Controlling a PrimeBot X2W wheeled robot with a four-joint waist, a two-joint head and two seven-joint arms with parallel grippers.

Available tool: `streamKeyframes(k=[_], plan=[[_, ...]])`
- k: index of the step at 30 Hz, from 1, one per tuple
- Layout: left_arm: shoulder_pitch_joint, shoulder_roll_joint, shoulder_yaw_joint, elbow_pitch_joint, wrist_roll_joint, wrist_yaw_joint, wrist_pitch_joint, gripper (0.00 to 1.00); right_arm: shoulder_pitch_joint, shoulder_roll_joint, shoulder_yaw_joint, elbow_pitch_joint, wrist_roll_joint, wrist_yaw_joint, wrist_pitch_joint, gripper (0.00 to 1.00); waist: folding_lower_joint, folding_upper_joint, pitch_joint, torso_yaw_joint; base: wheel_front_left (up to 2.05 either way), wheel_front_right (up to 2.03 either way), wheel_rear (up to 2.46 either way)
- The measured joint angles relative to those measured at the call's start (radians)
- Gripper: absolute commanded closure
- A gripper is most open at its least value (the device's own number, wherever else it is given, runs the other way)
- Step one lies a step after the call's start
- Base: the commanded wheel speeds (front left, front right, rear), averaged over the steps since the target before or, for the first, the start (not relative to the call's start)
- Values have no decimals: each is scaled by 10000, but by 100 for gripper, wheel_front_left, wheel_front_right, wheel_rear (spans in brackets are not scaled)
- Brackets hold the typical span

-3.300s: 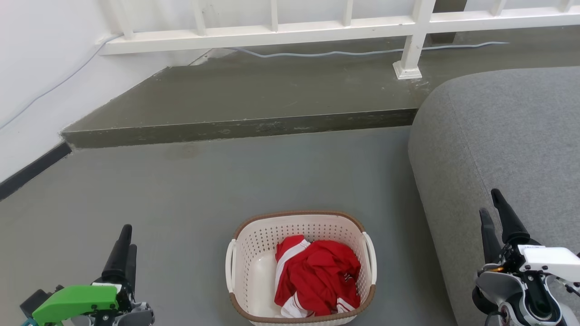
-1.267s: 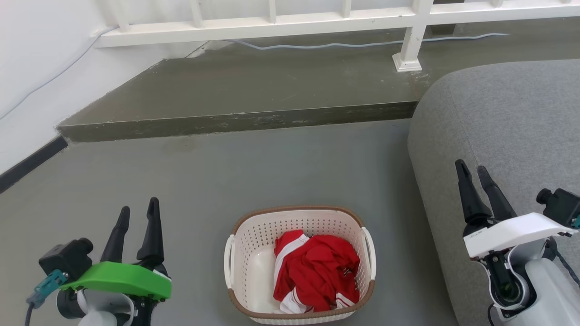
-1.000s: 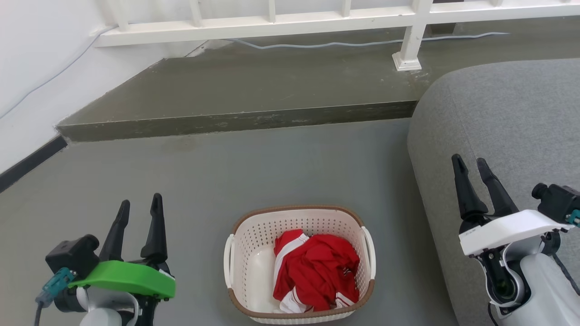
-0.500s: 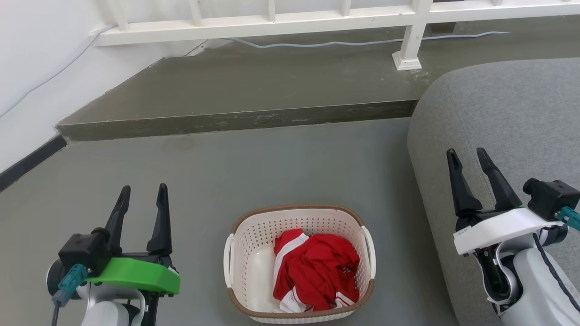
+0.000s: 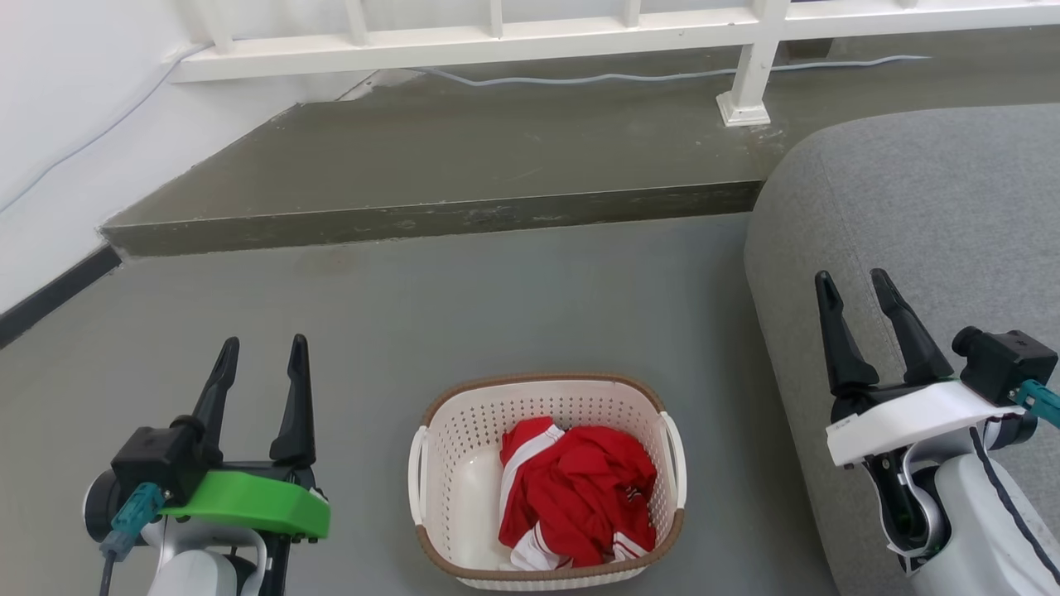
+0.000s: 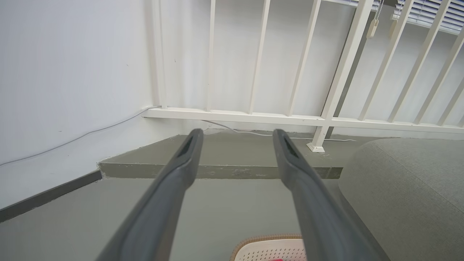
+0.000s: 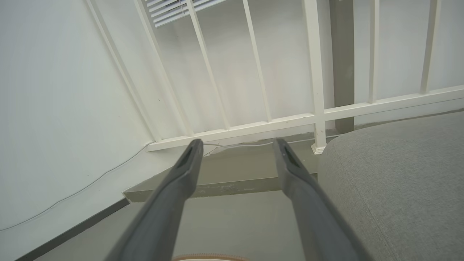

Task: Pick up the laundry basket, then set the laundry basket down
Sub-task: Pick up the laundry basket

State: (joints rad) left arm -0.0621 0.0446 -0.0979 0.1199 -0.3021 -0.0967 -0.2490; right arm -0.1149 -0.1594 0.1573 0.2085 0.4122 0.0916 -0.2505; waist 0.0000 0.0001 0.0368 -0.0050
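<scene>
The laundry basket (image 5: 530, 418) sits on the floor (image 5: 497, 306) between my arms with a red garment (image 5: 580, 497) heaped inside, and I judge this to be the reaching step, nothing gripped yet. My left end effector (image 5: 264, 341) and my right end effector (image 5: 850, 276), the latter over the grey sofa (image 5: 927, 207), both hover with fingers spread, well apart from the basket. Next, both should drop and swing inward to the white loop handles (image 5: 416, 484), whose gap looks narrow, though I cannot be sure from here.
</scene>
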Motion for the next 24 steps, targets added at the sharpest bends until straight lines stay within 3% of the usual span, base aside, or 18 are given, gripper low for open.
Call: streamKeyframes(k=[24], plan=[[-451,-15,-31,-109,-27,-13,0,0,-305,288,-282,171,-178,138,-12,0,0,0,1231,-196,0,0,0]])
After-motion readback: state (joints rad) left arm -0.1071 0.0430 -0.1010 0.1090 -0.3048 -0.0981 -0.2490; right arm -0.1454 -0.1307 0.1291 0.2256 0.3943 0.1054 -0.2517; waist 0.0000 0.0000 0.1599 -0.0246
